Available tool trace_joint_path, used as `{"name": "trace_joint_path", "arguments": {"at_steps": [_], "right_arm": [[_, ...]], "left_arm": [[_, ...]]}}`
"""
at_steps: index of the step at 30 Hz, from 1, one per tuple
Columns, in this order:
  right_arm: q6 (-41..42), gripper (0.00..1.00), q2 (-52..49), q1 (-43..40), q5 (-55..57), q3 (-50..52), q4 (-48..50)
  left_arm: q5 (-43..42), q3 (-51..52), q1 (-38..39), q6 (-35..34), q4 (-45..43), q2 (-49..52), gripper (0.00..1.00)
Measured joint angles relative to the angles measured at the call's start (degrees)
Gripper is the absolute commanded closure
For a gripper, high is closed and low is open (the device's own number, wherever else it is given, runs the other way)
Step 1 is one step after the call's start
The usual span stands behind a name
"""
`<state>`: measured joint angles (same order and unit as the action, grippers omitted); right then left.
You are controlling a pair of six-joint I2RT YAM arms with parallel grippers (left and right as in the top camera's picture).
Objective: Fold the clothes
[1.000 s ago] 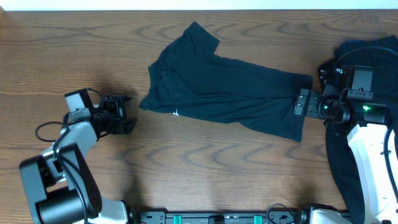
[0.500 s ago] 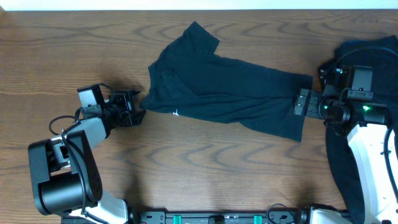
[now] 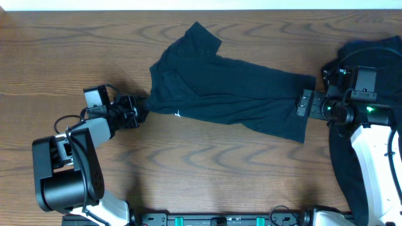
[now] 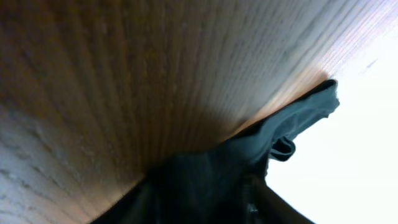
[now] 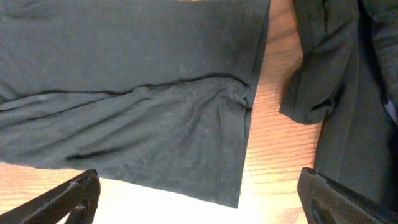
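The dark T-shirt [image 3: 232, 94] lies spread slantwise across the middle of the table, a sleeve pointing to the back. My left gripper [image 3: 141, 112] is at its left edge. In the left wrist view the fingers [image 4: 205, 208] stand partly apart with dark cloth [image 4: 211, 177] between them. My right gripper [image 3: 304, 104] is open and empty at the shirt's right hem. In the right wrist view its fingers [image 5: 199, 190] hover wide over the hem corner [image 5: 137, 74].
Another dark garment [image 3: 377, 50] lies heaped at the right edge under my right arm, and also shows in the right wrist view [image 5: 348, 93]. The brown wooden table [image 3: 207, 169] shows bare wood in front of the shirt.
My left gripper has moved right across the table until its fingers reached the shirt's left edge. The right arm and the shirt have not moved.
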<state>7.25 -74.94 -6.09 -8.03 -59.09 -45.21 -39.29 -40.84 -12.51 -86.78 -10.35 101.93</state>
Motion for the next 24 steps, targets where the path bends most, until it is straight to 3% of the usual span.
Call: {"name": "trace_joint_path", "arguments": {"at_steps": [8,16,24], "right_arm": [[0.0,0.01,0.0,0.0,0.0,0.0,0.0],[0.0,0.01,0.0,0.0,-0.1,0.0,0.0],[0.0,0.01,0.0,0.0,-0.1,0.0,0.0]], "left_arm": [[0.7,0.1,0.0,0.3,-4.2,0.1,0.81],[0.7,0.0,0.0,6.9,-8.5,0.2,0.81],[2.8,0.0,0.0,20.1,-2.6,0.2,0.74]]}}
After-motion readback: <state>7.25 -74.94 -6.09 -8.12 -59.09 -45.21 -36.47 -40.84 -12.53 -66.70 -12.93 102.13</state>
